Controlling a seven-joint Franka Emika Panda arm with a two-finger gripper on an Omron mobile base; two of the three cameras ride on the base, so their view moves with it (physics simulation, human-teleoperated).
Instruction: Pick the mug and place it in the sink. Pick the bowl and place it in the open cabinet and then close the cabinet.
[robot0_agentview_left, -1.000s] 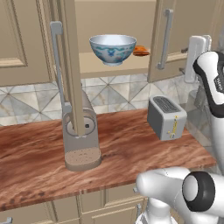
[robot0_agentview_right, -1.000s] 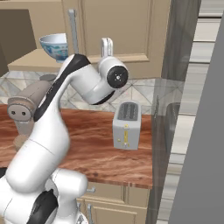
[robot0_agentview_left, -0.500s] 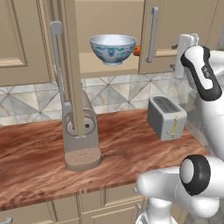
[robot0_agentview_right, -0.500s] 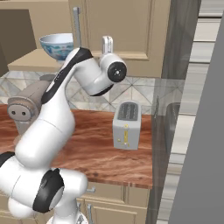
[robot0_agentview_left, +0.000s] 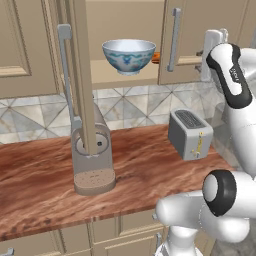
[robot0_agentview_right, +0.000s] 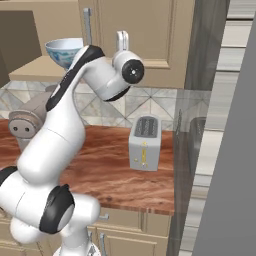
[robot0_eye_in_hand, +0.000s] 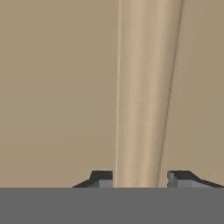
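Left base view. Arm: white, rising at lower right, elbow bent, forearm reaching up to the right-hand cabinet (robot0_agentview_left: 190, 35) door; hand at that door's lower middle part. Bowl (robot0_agentview_left: 128, 55): upright on the shelf of the open cabinet, a small orange item (robot0_agentview_left: 155, 57) just behind it at right. Left door swung out edge-on, long silver handle (robot0_agentview_left: 65, 75) facing the camera. Counter (robot0_agentview_left: 145, 170): reddish wood-grain, carrying a beige coffee machine (robot0_agentview_left: 93, 160) and a silver toaster (robot0_agentview_left: 189, 134), well apart. Backsplash: grey diamond tile.

Right base view. Arm arches from lower left, wrist raised against the beige door. Bowl on shelf, partly hidden behind the arm. Toaster on counter; grey panel at right.

Hand view. Gripper (robot0_eye_in_hand: 140, 177): dark tips standing apart, facing a beige raised-panel surface close up; nothing seen between them.
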